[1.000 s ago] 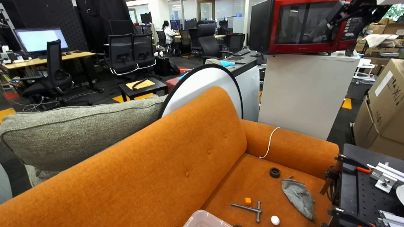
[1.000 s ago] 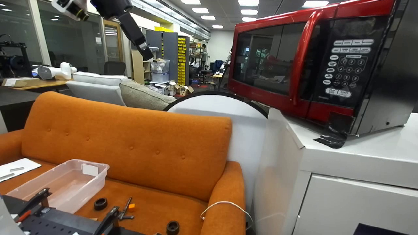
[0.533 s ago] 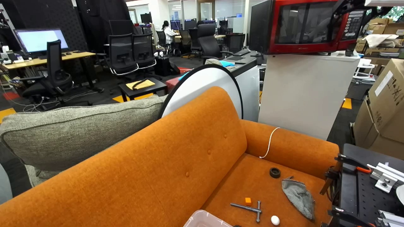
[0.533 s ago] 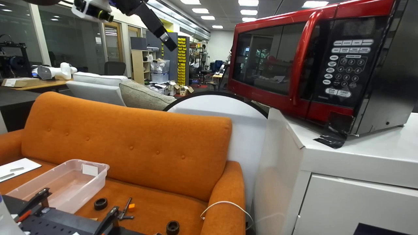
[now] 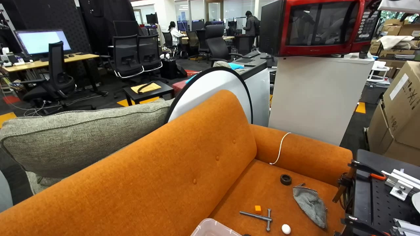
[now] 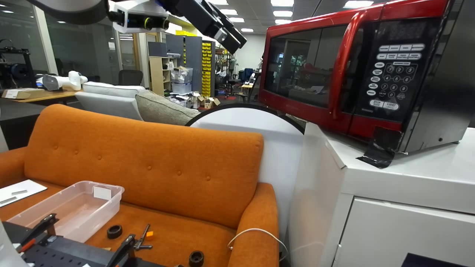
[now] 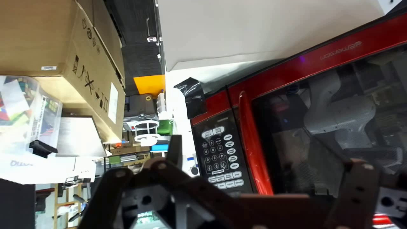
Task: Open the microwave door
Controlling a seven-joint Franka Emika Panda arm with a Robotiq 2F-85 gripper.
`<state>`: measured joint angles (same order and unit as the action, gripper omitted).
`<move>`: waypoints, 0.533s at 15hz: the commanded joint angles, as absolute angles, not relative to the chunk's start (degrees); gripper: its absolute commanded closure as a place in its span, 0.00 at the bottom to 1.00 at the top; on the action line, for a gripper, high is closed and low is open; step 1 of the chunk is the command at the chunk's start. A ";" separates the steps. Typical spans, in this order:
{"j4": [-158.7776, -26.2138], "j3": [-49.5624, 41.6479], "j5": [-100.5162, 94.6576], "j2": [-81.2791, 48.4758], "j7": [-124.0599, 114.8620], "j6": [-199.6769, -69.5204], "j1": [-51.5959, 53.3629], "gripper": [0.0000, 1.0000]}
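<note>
Step in hand, by judgement, is alignment before grasping; take the glossy red, curved bar handle (image 6: 341, 66) as your landmark. It runs down the microwave door (image 6: 302, 66), a wide, red-framed panel glazed in dark glass, which stands closed. The boxy, red-fronted, black-sided microwave (image 6: 365, 74) sits on the white, box-shaped worktop (image 6: 426, 165) below the handle. Your slim black fingers (image 7: 174, 152) stand wide apart, with nothing visible held. In the wrist view the handle shows in the gap between them, its upper end hidden; in an exterior view they are apart from it, touching nothing. Next, advance until the fingers straddle the handle, bring them together on it, then pull outward; expect the door to swing from its opposite edge.
</note>
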<state>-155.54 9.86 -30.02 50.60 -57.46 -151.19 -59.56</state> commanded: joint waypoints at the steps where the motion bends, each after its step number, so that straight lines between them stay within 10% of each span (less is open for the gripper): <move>1: -155.48 11.22 -28.52 50.73 -56.81 -151.38 -60.78 0.00; 8: -154.83 12.50 -29.08 49.83 -58.47 -152.12 -62.54 0.00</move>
